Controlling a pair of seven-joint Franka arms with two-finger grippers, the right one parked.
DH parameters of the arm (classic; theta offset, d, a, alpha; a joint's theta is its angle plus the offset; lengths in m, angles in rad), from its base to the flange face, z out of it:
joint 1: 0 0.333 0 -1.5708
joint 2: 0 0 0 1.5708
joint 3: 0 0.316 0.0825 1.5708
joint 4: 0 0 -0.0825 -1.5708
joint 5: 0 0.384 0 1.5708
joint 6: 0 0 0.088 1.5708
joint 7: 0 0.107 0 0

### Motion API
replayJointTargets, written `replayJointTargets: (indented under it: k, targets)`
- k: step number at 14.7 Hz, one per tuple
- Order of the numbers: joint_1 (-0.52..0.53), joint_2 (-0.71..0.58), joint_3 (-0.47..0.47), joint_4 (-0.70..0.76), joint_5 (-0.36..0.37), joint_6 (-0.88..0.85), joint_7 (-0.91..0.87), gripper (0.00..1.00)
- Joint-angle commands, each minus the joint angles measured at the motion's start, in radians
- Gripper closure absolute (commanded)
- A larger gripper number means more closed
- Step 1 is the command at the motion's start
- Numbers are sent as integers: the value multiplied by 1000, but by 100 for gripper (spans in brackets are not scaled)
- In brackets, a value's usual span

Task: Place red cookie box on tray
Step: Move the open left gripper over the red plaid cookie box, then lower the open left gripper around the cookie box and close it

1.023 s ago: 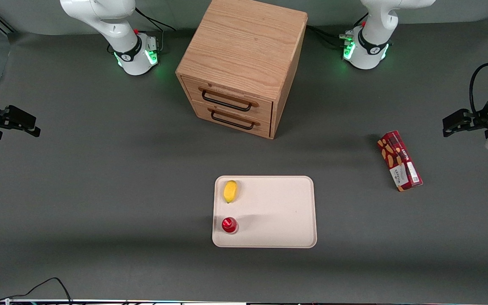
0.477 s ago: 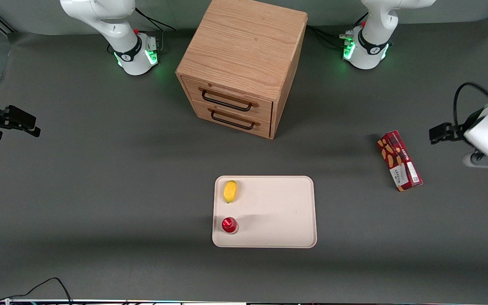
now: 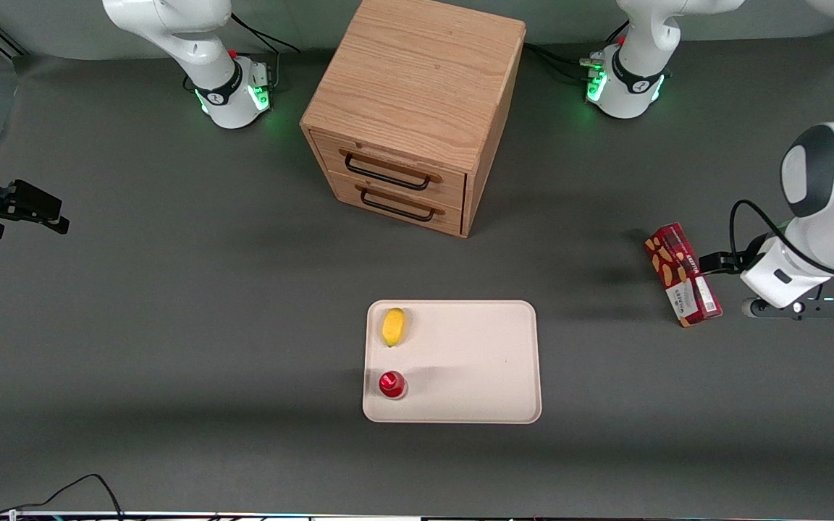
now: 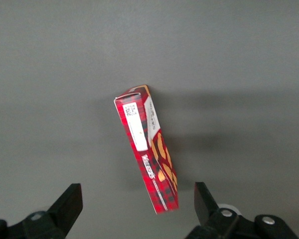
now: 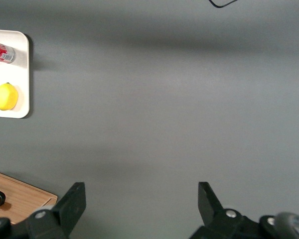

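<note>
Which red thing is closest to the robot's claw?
The red cookie box, lying on the table beside the open gripper. The small red can stands on the tray, much farther away.

Red cookie box (image 3: 683, 274) (image 4: 148, 152): slim, dark-red, cookie pictures and white label, lying on a narrow side at frame right on grey table; tray (image 3: 475, 362): cream, rounded corners, lower centre, well apart.

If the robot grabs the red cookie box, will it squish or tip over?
The red cookie box looks like stiff cardboard, so it probably keeps its shape. Resting on a narrow side, it might tip if nudged. The open tool hovers above it.
</note>
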Motion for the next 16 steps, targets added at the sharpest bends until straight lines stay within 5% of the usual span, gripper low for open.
replayJointTargets:
  k: [1, 10, 11, 13, 15, 16]
  targets:
    - [25, -33, -5, -126, -3, 124, -4, 0]
    - [76, 35, -5, -355, -50, 529, -18, 0]
    - [75, 39, -6, -370, -61, 556, -18, 14]
    - [75, 44, -6, -395, -70, 590, -18, 63]
    - [72, 44, -6, -405, -90, 599, -18, 98]
    - [65, 43, -6, -409, -98, 601, -18, 100]
